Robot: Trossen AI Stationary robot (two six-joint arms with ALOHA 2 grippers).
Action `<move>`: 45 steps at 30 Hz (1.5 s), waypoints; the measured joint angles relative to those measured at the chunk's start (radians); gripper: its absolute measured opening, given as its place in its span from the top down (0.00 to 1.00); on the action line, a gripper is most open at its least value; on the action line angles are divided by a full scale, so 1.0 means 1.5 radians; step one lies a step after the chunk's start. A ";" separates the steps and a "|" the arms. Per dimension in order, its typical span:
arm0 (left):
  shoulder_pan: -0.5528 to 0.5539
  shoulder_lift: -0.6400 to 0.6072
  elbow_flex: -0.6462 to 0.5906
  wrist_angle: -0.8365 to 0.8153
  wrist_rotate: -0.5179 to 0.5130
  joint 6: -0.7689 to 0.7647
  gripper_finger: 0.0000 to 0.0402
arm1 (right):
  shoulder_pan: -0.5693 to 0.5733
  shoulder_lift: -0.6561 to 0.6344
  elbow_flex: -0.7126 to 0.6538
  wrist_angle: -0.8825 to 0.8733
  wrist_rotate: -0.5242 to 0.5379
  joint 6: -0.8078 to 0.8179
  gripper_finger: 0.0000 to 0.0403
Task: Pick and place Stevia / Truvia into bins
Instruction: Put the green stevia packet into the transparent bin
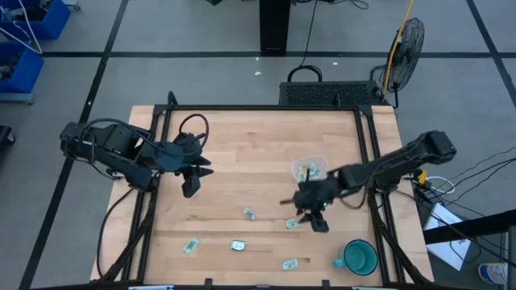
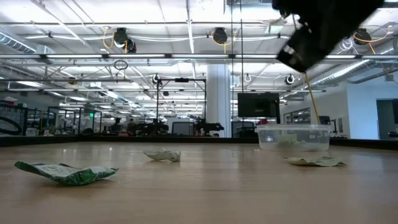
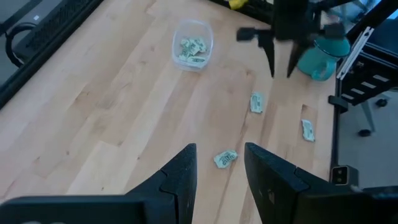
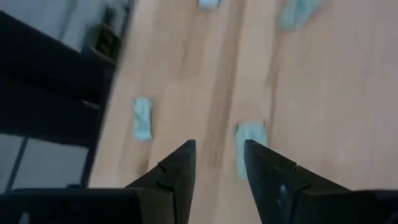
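Several pale green and white Stevia sachets lie flat on the wooden table: point(image 1: 249, 213), point(image 1: 292, 223), point(image 1: 191, 246), point(image 1: 238, 245), point(image 1: 290, 263). More sachets lie inside the clear plastic tub point(image 1: 308, 169), which also shows in the low view point(image 2: 292, 135) and the left wrist view point(image 3: 193, 45). My right gripper point(image 1: 316, 221) hangs open and empty above the table, pointing down beside one sachet point(image 4: 250, 146). My left gripper point(image 1: 190, 187) is open and empty above the table's left part, far from the sachets point(image 3: 226, 158).
A teal mug point(image 1: 359, 256) stands near the table's near right corner, close to my right arm. Bare wood lies between the two arms and along the far edge. Black frame rails run down both sides of the table point(image 1: 372, 145).
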 joint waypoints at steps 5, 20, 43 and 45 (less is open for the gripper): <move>0.000 0.000 0.000 0.000 -0.015 0.016 0.65 | 0.042 0.075 -0.001 -0.042 0.064 0.049 0.68; 0.000 0.000 0.000 0.000 -0.014 0.033 0.65 | 0.065 0.193 -0.001 -0.003 0.168 0.043 0.68; 0.000 0.000 0.000 0.000 -0.012 0.054 0.65 | 0.059 0.198 -0.021 0.008 0.183 0.079 0.98; 0.000 0.000 0.000 0.000 -0.011 0.054 0.65 | 0.055 0.181 -0.023 -0.002 0.179 0.078 0.99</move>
